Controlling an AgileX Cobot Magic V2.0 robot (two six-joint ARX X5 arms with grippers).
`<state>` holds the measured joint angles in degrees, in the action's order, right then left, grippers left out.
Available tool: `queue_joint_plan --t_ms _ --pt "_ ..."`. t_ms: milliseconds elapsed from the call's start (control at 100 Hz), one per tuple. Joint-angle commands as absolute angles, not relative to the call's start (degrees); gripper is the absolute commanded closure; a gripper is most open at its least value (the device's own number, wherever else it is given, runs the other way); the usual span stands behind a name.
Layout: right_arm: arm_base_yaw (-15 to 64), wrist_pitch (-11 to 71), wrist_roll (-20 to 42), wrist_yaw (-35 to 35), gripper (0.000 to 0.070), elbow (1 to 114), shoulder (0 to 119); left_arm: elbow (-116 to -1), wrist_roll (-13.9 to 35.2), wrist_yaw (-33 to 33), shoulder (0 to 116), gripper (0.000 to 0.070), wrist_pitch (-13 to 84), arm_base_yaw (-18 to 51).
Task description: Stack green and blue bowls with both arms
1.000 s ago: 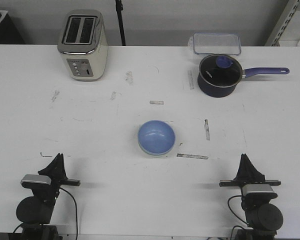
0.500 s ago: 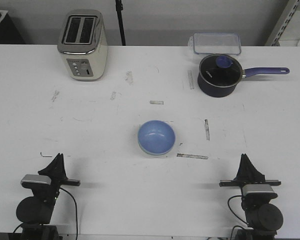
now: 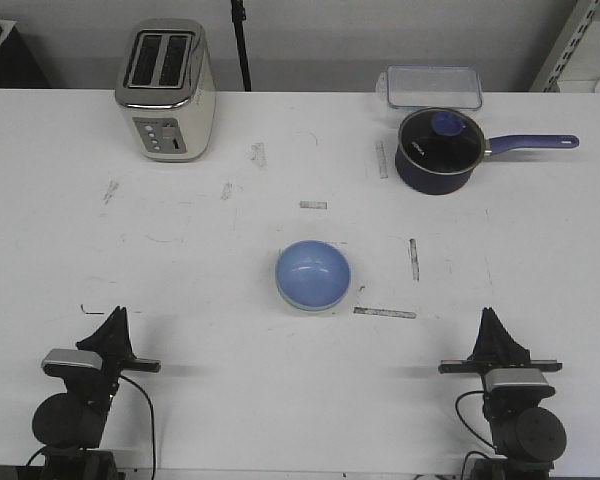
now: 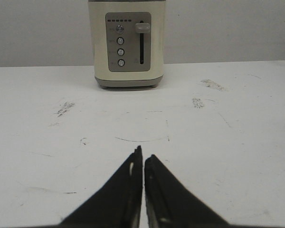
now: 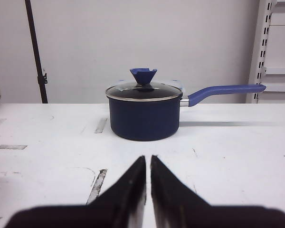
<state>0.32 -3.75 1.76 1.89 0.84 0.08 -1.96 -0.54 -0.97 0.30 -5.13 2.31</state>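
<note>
The blue bowl [image 3: 313, 272] sits upright in the middle of the table in the front view. A thin pale green rim [image 3: 286, 297] shows along its near-left edge, so it seems to rest inside the green bowl. My left gripper [image 3: 115, 313] is at the near left edge of the table, shut and empty [image 4: 143, 156]. At the near right edge, my right gripper [image 3: 490, 313] is also shut with nothing in it [image 5: 148, 157]. Both are well apart from the bowls. Neither wrist view shows a bowl.
A cream toaster [image 3: 167, 90] [image 4: 128, 42] stands at the far left. A dark navy saucepan [image 3: 438, 150] [image 5: 143, 111] with a glass lid is at the far right, its handle pointing right. A clear lidded container [image 3: 433, 86] lies behind it.
</note>
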Motion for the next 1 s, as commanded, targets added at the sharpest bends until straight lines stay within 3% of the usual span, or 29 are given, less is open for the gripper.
queue_joint_plan --t_ms 0,990 --pt "0.3 -4.5 2.0 1.9 0.0692 0.7 0.1 -0.7 -0.4 -0.8 0.2 0.0698 -5.7 2.3" --pt "0.3 -4.5 2.0 1.9 0.0692 0.7 0.1 -0.7 -0.4 1.4 0.2 0.0699 -5.7 2.3"
